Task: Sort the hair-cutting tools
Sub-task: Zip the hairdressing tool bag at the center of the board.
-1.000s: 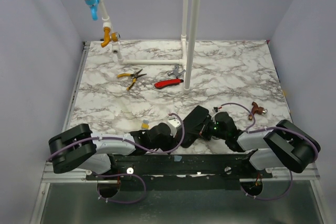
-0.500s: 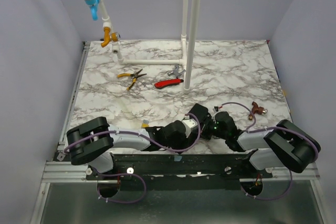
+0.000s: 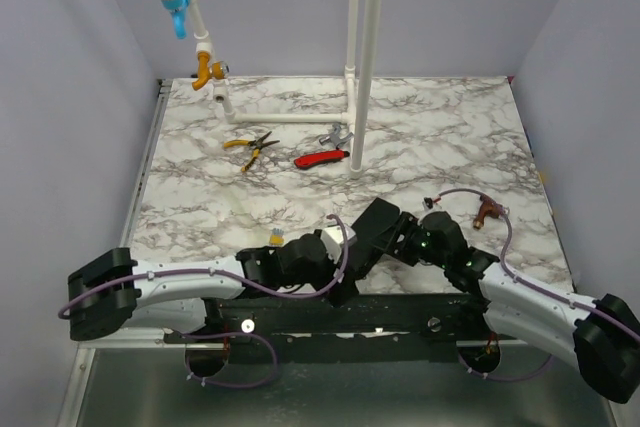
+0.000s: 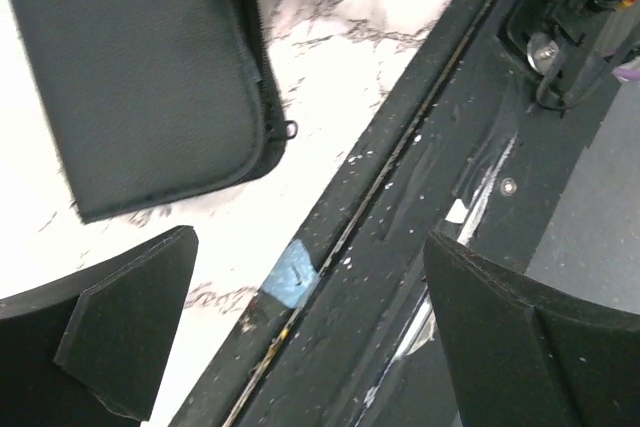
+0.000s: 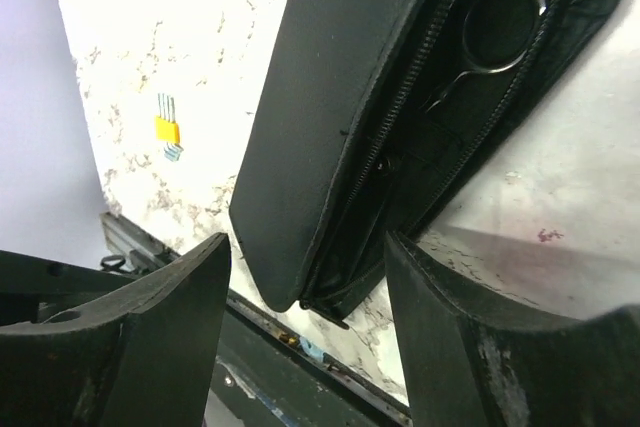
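Both jaws open, empty: pin the black case point(image 5: 340, 77) with your left gripper point(image 4: 310, 287), let your right gripper point(image 5: 308, 277) reach the scissors point(image 5: 478, 69) inside.

Top view is evenly lit and pretty sharp, with only faint soft shadows on the desk point(image 3: 450, 137). Wrist cams are rougher — the left one blows the marble out to near white, and in both the jaws sit close, dark and soft. Pouch point(image 5: 330, 97) insides look murky.
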Controlling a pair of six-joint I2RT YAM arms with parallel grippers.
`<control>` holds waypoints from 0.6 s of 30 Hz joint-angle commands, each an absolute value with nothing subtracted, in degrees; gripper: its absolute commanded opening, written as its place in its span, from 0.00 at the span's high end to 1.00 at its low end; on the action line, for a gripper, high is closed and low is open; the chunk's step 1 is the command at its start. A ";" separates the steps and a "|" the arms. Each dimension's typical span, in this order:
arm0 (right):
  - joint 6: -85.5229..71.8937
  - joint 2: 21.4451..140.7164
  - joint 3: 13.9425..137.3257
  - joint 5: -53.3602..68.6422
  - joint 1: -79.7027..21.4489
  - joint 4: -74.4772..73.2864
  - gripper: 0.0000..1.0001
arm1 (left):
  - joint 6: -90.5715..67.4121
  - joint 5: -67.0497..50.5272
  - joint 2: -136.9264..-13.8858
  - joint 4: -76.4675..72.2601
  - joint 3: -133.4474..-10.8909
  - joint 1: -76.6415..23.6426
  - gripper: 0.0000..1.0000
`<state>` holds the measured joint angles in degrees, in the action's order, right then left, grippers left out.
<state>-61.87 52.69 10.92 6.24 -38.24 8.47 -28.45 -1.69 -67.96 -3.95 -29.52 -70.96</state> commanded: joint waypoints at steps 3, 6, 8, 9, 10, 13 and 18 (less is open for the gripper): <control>-57.52 49.28 15.39 -6.66 -37.60 -3.86 0.33 | -32.82 12.26 -59.09 0.39 -26.07 -66.36 0.02; -57.57 52.49 16.78 -8.39 -36.63 -1.14 0.32 | -35.96 10.05 -58.89 -5.91 -24.81 -58.09 0.02; -57.42 55.74 17.76 -8.63 -36.14 1.65 0.32 | -36.29 8.12 -61.06 -10.62 -24.71 -54.39 0.02; -57.37 58.19 18.32 -8.78 -35.81 2.54 0.32 | -36.30 7.52 -63.15 -11.58 -25.70 -53.31 0.02; -57.11 60.27 19.09 -8.77 -35.41 3.07 0.32 | -35.86 7.19 -65.50 -12.18 -27.21 -52.71 0.02; -56.47 66.31 20.62 -8.76 -34.44 4.44 0.32 | -34.10 5.53 -72.31 -12.96 -31.65 -52.51 0.02; -54.96 68.95 20.49 -6.63 -34.32 5.46 0.37 | -34.25 1.03 -80.92 -15.82 -34.23 -52.47 0.02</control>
